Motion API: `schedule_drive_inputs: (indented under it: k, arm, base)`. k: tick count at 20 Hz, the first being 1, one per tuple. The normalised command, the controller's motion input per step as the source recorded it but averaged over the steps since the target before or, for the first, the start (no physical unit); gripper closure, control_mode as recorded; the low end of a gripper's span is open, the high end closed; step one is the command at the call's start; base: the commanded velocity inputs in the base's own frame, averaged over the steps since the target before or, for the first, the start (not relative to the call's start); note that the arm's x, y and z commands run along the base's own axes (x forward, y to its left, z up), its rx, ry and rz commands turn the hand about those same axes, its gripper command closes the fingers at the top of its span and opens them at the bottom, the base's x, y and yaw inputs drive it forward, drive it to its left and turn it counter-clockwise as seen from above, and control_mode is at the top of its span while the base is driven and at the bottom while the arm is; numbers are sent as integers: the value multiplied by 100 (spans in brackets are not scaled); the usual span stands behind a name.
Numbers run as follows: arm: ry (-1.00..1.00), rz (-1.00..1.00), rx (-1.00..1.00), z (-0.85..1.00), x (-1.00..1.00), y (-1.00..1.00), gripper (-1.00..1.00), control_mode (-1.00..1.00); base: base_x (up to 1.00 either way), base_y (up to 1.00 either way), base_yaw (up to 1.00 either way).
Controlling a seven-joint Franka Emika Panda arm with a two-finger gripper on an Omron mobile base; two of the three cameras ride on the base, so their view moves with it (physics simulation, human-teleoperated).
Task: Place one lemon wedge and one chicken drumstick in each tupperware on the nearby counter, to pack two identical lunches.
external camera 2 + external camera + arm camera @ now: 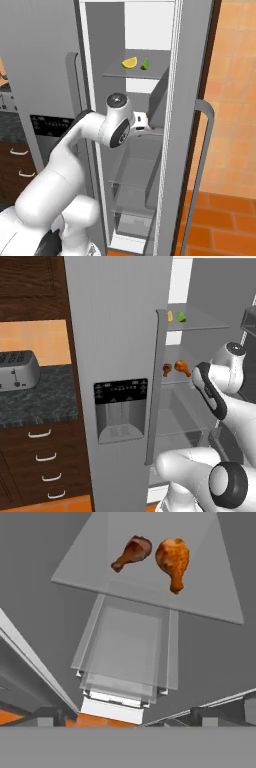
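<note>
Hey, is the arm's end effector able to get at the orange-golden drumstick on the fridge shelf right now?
Probably yes. The fridge door stands open, the end effector's jaws are wide, and the orange-golden drumstick lies uncovered on the glass shelf. The darker drumstick beside it sits apart, so nothing blocks the approach.

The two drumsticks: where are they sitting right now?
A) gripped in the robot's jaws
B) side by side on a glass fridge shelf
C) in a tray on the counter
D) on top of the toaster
B: the dark drumstick and the golden drumstick lie side by side on the glass shelf, untouched.
</note>
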Motion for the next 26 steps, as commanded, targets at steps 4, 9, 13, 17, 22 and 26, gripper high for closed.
schedule_drive_inputs:
  k: [4,9,13,17,22,26]
  arm:
    - [1,11,0,0,51,-9,-100,-100]
    - [0,2,0,-1,24,-6,-100,-100]
    - [0,0,3,-16,57,0,-100,-100]
    - [0,2,5,-23,45,-6,-100,-100]
    - [0,3,7,-15,44,-20,-100,-100]
    - [0,4,3,-7,29,-19,-100,-100]
  base:
    - [0,0,0]
    - [0,0,0]
    - [0,0,0]
    - [0,0,0]
    - [0,0,0]
    - [0,0,0]
